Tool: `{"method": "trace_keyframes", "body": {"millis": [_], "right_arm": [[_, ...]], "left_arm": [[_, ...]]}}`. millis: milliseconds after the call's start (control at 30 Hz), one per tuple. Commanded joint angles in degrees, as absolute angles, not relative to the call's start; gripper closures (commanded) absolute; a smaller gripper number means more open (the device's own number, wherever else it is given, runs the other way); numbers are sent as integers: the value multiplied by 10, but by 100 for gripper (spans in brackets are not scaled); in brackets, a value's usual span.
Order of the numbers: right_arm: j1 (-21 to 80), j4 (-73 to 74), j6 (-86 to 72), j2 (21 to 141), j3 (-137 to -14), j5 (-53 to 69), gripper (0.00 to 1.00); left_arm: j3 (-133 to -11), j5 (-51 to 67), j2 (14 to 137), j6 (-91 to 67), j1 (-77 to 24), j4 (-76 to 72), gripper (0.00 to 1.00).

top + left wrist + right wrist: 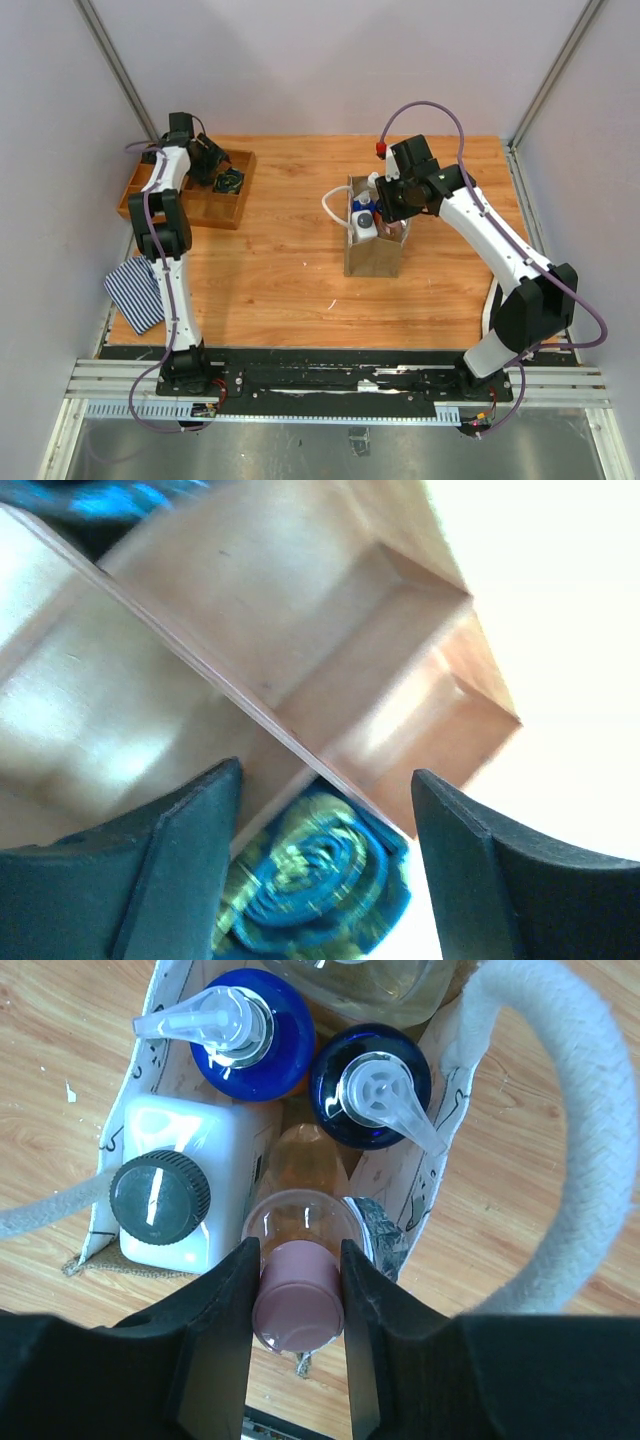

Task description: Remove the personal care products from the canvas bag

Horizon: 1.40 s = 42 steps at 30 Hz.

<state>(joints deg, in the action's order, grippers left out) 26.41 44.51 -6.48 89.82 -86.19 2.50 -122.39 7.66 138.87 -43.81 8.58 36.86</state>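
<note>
The tan canvas bag (372, 255) stands upright mid-table, its white rope handle (575, 1110) looping at the right. Inside it are a white rectangular bottle (210, 1145) with a black ribbed cap, two blue pump bottles (285, 1015) (335, 1100), a clear bottle (350, 980) at the top edge, and a clear pink-capped bottle (298, 1295). My right gripper (297, 1290) (385, 210) reaches into the bag's mouth and is shut on the pink cap. My left gripper (325, 810) (220, 170) is open and empty above the wooden tray (300, 630), far left.
The wooden tray (190, 208) at the back left holds dark coiled items (230, 182); one coil (310, 880) lies below my left fingers. A striped folded cloth (135, 290) lies at the left edge. Grey walls enclose the table.
</note>
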Motion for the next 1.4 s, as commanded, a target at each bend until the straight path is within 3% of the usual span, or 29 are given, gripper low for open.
{"method": "trace_keyframes", "body": {"millis": [0,67,267,300,400,567,767,1033,1133,1367], "right_arm": [[258,468,-67,892,-913,10,67],[258,471,-70,890,-904,7,47],[258,470,-79,879,-865,9,40],[259,470,-79,881,-861,11,41],[259,468,-77,892,-859,19,57],[261,470,-73,899,-872,24,98],[261,457,-80,828,-921,-30,99],[244,420,-73,744,-986,-174,99],[204,425,-79,741,-1004,-183,99],[139,384,-100,706,-982,-147,99]], "left_arm": [[-1223,101,1289,-425,54,332,25],[-1229,99,1269,-422,32,356,25],[-1157,95,1189,-403,-47,365,25],[-1147,83,1180,-397,-64,365,25],[-1104,88,1165,-399,-99,359,24],[-1009,82,1117,-401,-157,330,24],[-954,12,1025,-374,-259,320,24],[-1001,-68,996,-325,-409,386,24],[-1012,-87,1003,-318,-452,402,24],[-1058,-259,987,-316,-524,440,24]]}}
